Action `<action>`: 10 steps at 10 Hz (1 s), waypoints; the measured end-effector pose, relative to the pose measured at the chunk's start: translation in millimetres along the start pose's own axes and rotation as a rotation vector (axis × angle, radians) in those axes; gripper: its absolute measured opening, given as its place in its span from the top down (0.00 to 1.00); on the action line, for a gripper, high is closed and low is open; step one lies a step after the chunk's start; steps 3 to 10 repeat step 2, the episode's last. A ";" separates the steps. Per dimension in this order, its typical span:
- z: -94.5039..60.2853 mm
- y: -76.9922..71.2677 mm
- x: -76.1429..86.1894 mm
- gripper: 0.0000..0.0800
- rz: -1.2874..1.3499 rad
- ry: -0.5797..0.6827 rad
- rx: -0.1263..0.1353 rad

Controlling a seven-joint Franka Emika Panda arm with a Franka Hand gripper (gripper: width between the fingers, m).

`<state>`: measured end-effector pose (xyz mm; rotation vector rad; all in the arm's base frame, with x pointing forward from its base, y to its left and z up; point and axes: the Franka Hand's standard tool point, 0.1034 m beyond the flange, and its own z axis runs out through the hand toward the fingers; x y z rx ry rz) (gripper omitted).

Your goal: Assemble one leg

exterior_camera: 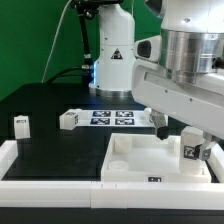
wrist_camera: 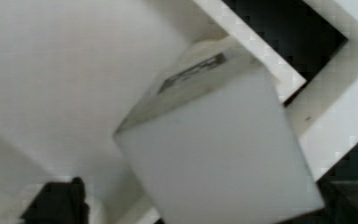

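Note:
My gripper (exterior_camera: 188, 138) is open around a leg (exterior_camera: 191, 150), a chunky white block with a black-and-white tag. The leg stands upright at the right-hand corner of the large white panel (exterior_camera: 140, 160). In the wrist view the leg (wrist_camera: 211, 140) is between the dark fingers (wrist_camera: 55, 202), with the panel (wrist_camera: 51, 80) below it. The leg rests on the panel. Two loose legs lie on the black table in the exterior view, one at the left (exterior_camera: 22, 124) and one nearer the middle (exterior_camera: 68, 119).
The marker board (exterior_camera: 112, 117) lies on the table behind the panel. Another white part (exterior_camera: 158, 119) shows just beyond it, partly hidden by the arm. A white rail (exterior_camera: 50, 188) runs along the table's front edge. The robot base (exterior_camera: 112, 60) stands at the back.

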<state>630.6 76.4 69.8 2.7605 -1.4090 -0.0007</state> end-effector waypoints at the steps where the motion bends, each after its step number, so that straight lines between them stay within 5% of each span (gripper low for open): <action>1: 0.0 0.0 0.0 0.19 0.000 0.000 0.000; 10: 0.1 0.0 0.0 0.19 0.000 0.000 0.000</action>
